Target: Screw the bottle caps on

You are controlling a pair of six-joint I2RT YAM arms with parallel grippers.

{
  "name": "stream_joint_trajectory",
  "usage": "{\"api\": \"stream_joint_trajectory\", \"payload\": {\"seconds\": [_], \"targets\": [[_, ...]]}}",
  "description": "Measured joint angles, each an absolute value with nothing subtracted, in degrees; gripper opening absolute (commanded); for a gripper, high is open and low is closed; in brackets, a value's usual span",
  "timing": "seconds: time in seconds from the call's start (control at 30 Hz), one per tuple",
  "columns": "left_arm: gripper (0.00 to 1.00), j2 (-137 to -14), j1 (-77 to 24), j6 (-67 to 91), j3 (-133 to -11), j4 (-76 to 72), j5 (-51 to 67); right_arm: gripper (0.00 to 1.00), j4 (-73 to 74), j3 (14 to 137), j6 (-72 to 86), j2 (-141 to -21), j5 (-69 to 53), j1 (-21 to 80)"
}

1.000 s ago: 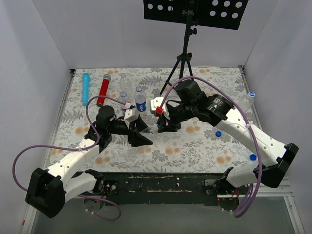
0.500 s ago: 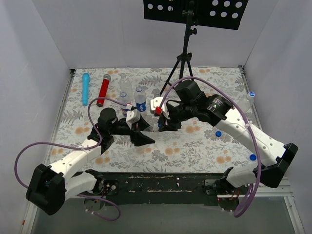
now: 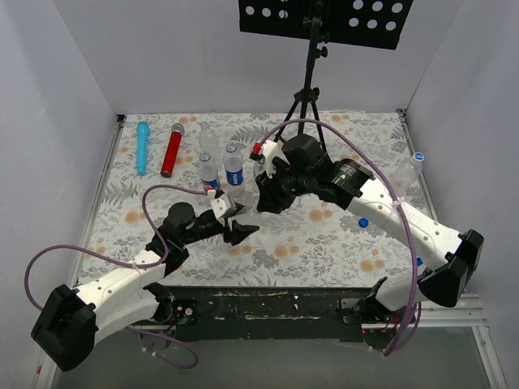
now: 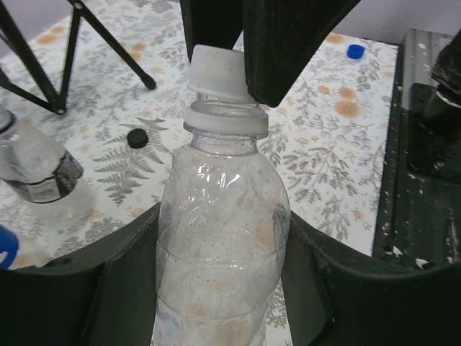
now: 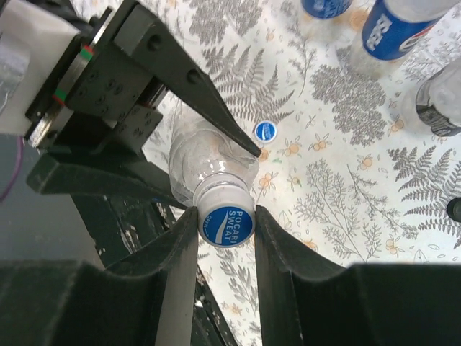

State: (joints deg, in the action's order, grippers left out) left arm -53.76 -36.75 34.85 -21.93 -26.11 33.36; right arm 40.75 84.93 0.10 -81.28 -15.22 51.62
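- My left hand [image 3: 240, 229] is closed on the body of a clear bottle [image 4: 220, 238], one finger on each side, near the middle of the worktop [image 3: 324, 247].
- I cannot tell whether the bottle's base touches the floral cover.
- My right hand [image 5: 225, 218] is clamped on the blue-topped cap [image 5: 226, 225]. Both fingers touch its rim.
- That cap sits on the neck of the held bottle. From the left wrist camera it looks slightly crooked on the thread.
- A loose blue cap [image 5: 266, 130] lies on the worktop just beyond the held bottle.
- A black cap [image 4: 137, 137] lies flat near the legs of the tripod [image 3: 306, 89].
- Another blue cap [image 3: 363, 222] lies to the right, close beside my right arm.
- Four standing bottles [image 3: 233, 172] are grouped just behind the two hands. Two have blue labels.
- A blue cylinder [image 3: 143, 146] and a red cylinder [image 3: 171, 150] lie side by side at the far left, well apart from both hands.
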Motion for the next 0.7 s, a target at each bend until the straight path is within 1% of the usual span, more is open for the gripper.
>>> {"api": "stream_joint_trajectory", "payload": {"seconds": [0.07, 0.1, 0.13, 0.23, 0.3, 0.43, 0.57, 0.7], "targets": [[0.07, -53.2, -37.0, 34.3, -21.9, -26.6, 30.9, 0.45, 39.4, 85.1, 2.5, -81.0, -13.8, 51.6], [0.07, -52.9, -37.0, 34.3, -21.9, -27.3, 30.1, 0.54, 39.1, 85.6, 3.1, -81.0, -13.4, 51.6], [0.07, -52.8, -37.1, 34.5, -21.9, -28.1, 29.5, 0.59, 39.0, 86.4, 3.5, -81.0, -13.1, 51.7], [0.07, -52.5, -37.3, 36.5, -22.5, -31.4, 28.7, 0.70, 39.3, 89.8, 3.9, -81.0, -13.8, 52.1], [0.07, -52.5, -37.3, 38.1, -23.1, -32.8, 28.9, 0.72, 39.4, 92.6, 3.0, -80.9, -14.5, 52.2], [0.07, -53.3, -36.3, 41.7, -23.9, -34.9, 31.9, 0.72, 39.2, 95.7, -0.4, -78.2, -16.4, 52.0], [0.07, -55.1, -33.5, 46.6, -24.0, -38.5, 39.2, 0.69, 39.2, 95.5, -6.6, -73.8, -20.2, 50.4], [0.08, -57.9, -31.6, 51.9, -24.6, -42.8, 48.6, 0.69, 38.8, 91.7, -15.9, -69.1, -27.5, 48.0]]}}
